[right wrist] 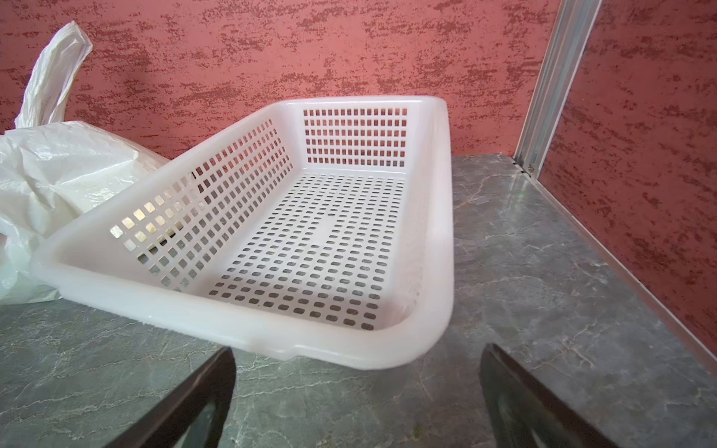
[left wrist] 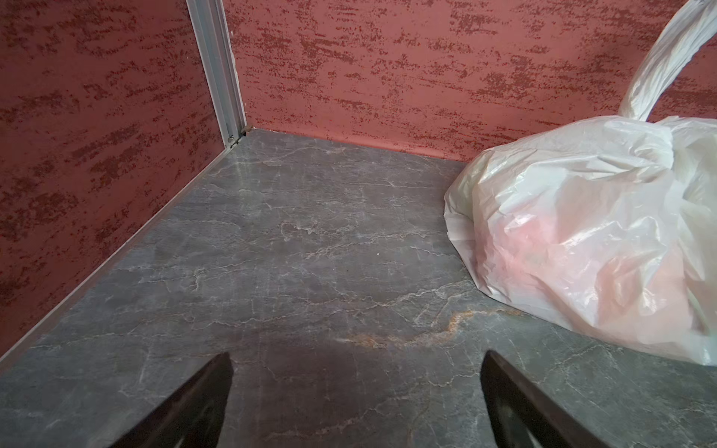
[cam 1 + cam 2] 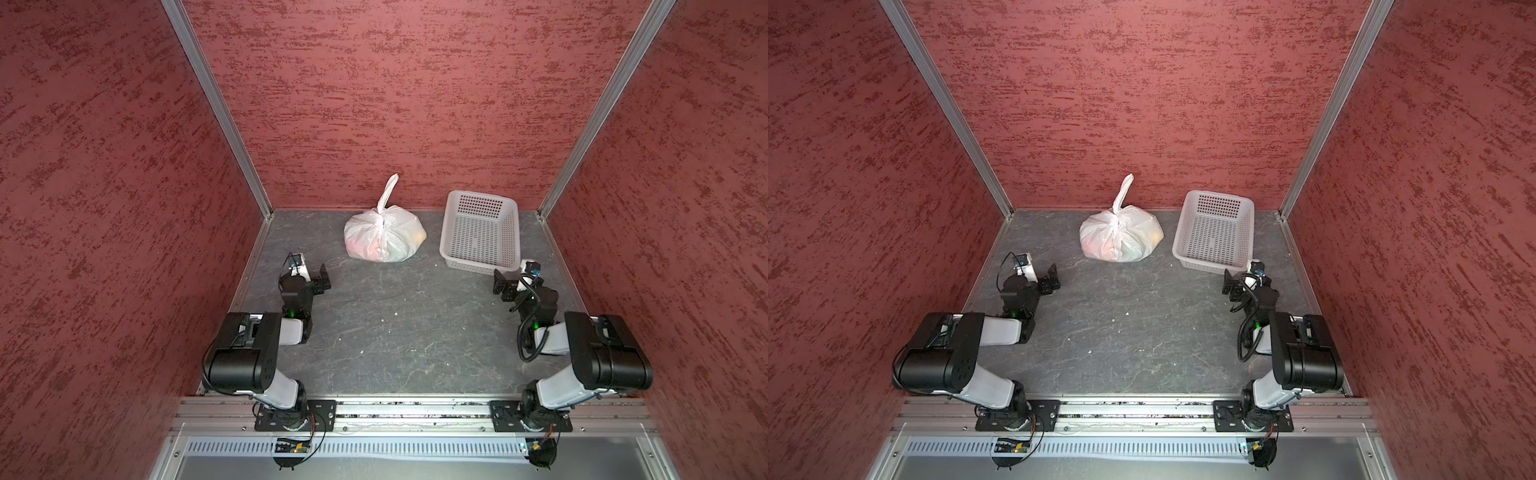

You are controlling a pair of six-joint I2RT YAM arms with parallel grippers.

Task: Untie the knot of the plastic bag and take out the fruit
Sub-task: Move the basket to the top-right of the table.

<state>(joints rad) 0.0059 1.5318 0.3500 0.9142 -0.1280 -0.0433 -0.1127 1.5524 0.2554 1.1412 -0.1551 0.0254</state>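
The plastic bag (image 3: pixel 384 239) (image 3: pixel 1121 241) sits tied near the back wall, bulging with fruit. Its knot (image 3: pixel 382 215) (image 3: pixel 1116 213) is on top, and one handle loop (image 3: pixel 389 191) stands upright from it. The fruit shows only as a reddish tint (image 2: pixel 543 248) and an orange patch (image 3: pixel 419 237) through the film. My left gripper (image 3: pixel 323 279) (image 2: pixel 355 358) hovers above the table, in front and to the left of the bag, open and empty. My right gripper (image 3: pixel 500 282) (image 1: pixel 357 353) is open and empty just before the basket's near rim.
A white perforated basket (image 3: pixel 480 206) (image 1: pixel 271 333) stands to the right of the bag, with nothing in it. Red textured walls close in the back and both sides. The grey marble table (image 3: pixel 395 332) lies between the arms.
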